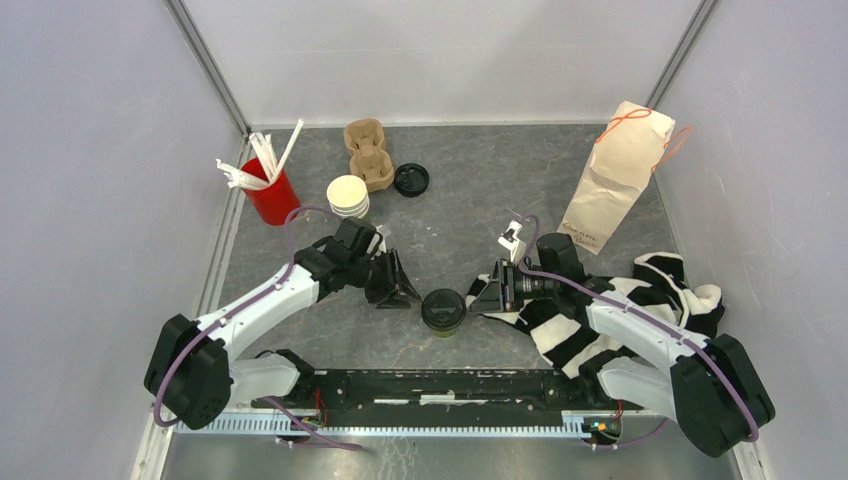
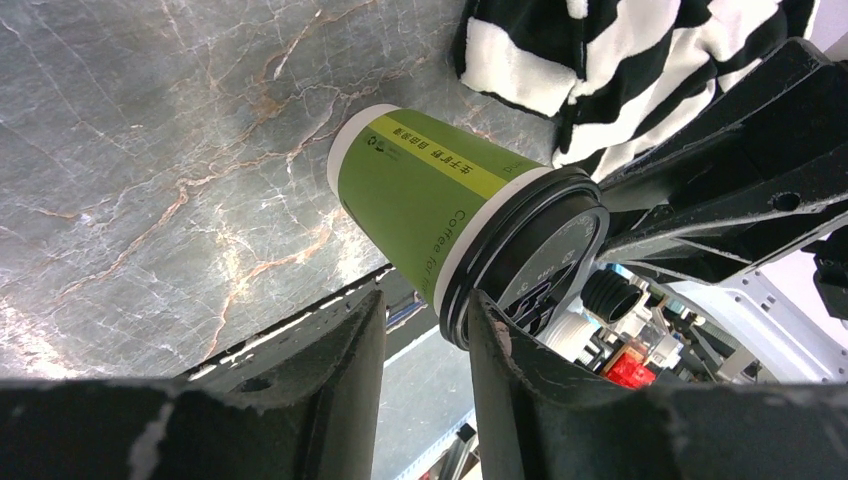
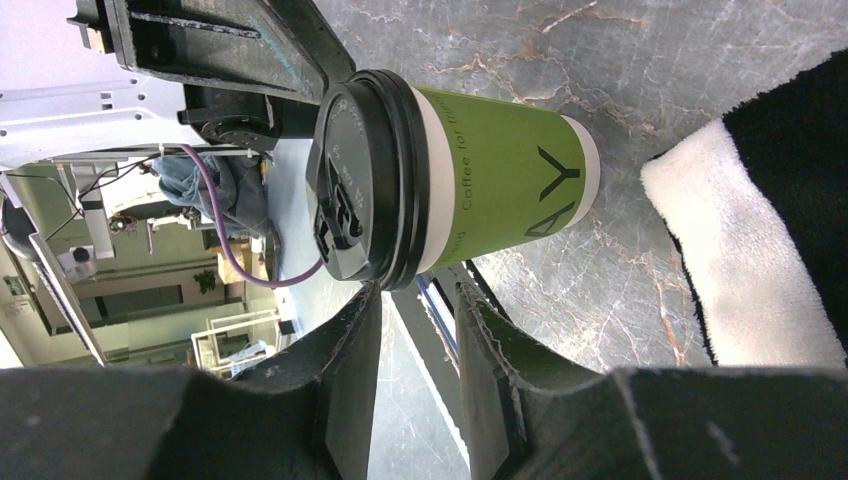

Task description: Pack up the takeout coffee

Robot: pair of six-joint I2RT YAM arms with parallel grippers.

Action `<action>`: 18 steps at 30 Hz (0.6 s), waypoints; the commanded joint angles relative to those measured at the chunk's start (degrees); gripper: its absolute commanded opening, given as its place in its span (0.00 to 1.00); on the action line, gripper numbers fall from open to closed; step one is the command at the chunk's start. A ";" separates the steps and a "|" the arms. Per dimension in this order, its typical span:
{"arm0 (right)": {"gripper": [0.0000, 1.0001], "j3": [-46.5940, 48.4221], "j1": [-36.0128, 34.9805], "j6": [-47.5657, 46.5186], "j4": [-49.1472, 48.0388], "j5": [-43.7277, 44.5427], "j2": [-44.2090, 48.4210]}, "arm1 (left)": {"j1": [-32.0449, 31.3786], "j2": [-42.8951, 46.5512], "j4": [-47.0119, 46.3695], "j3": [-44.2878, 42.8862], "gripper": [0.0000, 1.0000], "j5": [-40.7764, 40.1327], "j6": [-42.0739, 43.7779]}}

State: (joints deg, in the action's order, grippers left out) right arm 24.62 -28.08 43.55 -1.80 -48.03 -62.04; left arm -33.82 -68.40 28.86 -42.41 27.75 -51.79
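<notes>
Nearby, striped cloth (image 1: pixel 668 282) lies beside the lidded cup (image 1: pixel 441 309).

- Green cup (image 2: pixel 420 200): we read "Coffee for" in small dark print near the lid; the rest is cut off.
- Same cup: large dark "A" and "Y"; a recycling sign beside Chinese characters we cannot read.
- Paper bag (image 1: pixel 610 185), two o'clock from the cup: handwriting, illegible.
</notes>
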 commanded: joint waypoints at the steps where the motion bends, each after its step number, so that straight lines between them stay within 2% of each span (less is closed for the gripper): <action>1: 0.38 2.23 -0.06 -0.44 -2.63 -1.44 -1.29 | 0.23 -0.27 -4.14 1.15 0.43 3.50 1.85; 18: 0.39 2.37 -0.86 1.25 -5.58 -1.28 -2.75 | 0.11 0.91 -4.87 4.66 0.45 3.46 0.67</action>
State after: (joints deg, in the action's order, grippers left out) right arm 24.77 -28.60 43.83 -3.77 -48.03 -65.01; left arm -33.74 -68.40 24.40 -38.96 31.11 -51.81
